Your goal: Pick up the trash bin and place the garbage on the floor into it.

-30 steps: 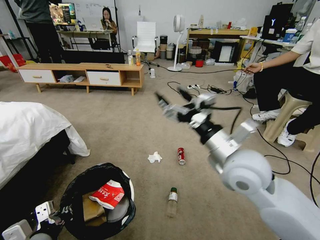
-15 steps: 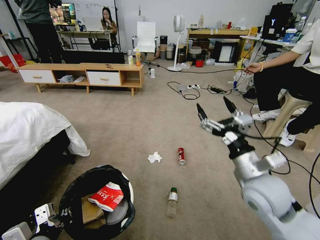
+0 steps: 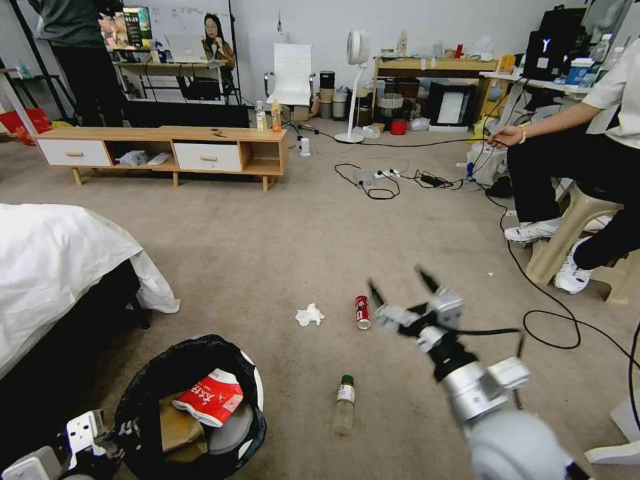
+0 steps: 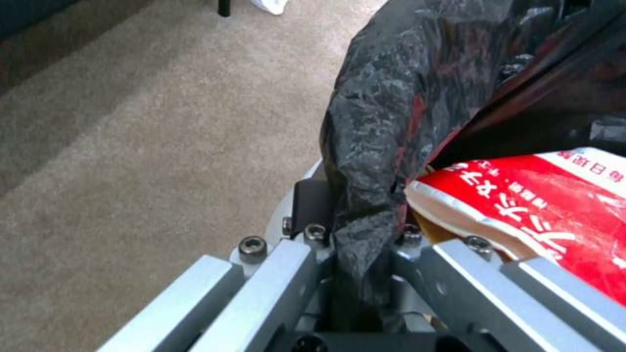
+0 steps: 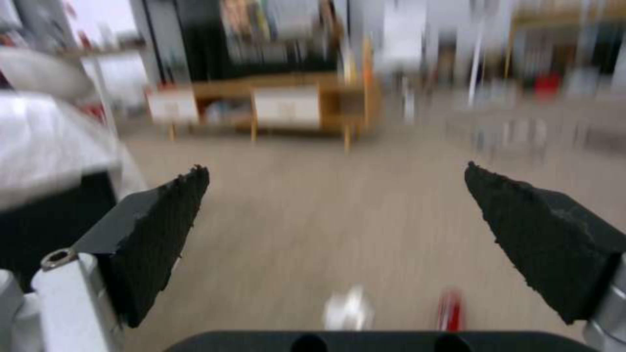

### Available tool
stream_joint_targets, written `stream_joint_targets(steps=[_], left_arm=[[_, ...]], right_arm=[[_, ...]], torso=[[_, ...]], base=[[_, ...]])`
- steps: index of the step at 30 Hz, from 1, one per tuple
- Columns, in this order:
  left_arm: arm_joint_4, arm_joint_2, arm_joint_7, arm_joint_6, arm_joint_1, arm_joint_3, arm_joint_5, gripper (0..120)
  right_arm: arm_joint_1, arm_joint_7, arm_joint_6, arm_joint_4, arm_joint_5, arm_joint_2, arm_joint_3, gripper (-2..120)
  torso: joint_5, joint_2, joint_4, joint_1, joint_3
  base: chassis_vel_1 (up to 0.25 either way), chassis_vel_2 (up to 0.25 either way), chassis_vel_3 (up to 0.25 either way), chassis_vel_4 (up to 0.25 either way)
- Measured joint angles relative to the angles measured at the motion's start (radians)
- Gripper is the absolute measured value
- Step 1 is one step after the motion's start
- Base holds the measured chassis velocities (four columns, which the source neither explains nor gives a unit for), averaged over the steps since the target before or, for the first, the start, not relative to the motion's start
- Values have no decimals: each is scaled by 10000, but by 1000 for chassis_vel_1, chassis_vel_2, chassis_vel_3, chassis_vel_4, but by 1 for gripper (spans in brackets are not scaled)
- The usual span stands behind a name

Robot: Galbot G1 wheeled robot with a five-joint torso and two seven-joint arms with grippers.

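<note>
Up close, left gripper (image 4: 362, 254) jaws pinch trash bin (image 4: 417, 98) liner.

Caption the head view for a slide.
Left gripper holds the lined trash bin while the open right gripper hovers beside the red can.

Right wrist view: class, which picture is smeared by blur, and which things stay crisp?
Right wrist view: room and carpet smeared, the open right pincer sharper. Left wrist view: crisp on the trash bin bag and snack wrapper. Head view: sharp, edges bowed.
</note>
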Motion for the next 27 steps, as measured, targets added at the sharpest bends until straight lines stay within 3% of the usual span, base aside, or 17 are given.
stream_joint_targets(steps=[1,4,6,14,15,16,18,27], left_arm=[[-2,-6,0,0,0,0,-4,2],[-2,-17,0,0,0,2,-3,2],[-3,-60,5,0,17,14,20,2],[-17,-116,36,0,46,-1,68,2],[-27,-122,40,0,56,-21,70,2],[-27,-122,40,0,56,-21,70,2],[-27,-130,46,0,73,-39,91,2],[62,-154,73,-5,49,-6,182,2]], right_arm=[[215,551,-497,-35,804,10,-489,100],[390,937,-859,-63,1394,20,-791,100],[782,1671,-1646,-177,2643,76,-1377,100],[1591,3036,-2711,-692,4523,286,-2135,100],[1727,3612,-3033,-821,5486,398,-2228,100],[1727,3612,-3033,-821,5486,398,-2228,100],[1855,4440,-3389,-1102,6605,624,-2321,100],[1845,5260,-3607,-1699,7323,990,-2403,99]], torso=[[2,0,0,0,0],[2,-1,1,0,-1],[2,-2,0,0,0],[2,-2,1,0,0],[1,-2,0,0,0],[1,-2,0,0,0],[1,-2,1,0,0],[1,-2,0,0,0]], base=[[0,0,0,0],[0,0,0,0],[0,0,0,0],[0,0,0,0],[0,0,0,0],[0,0,0,0],[0,0,0,0],[0,0,0,0]])
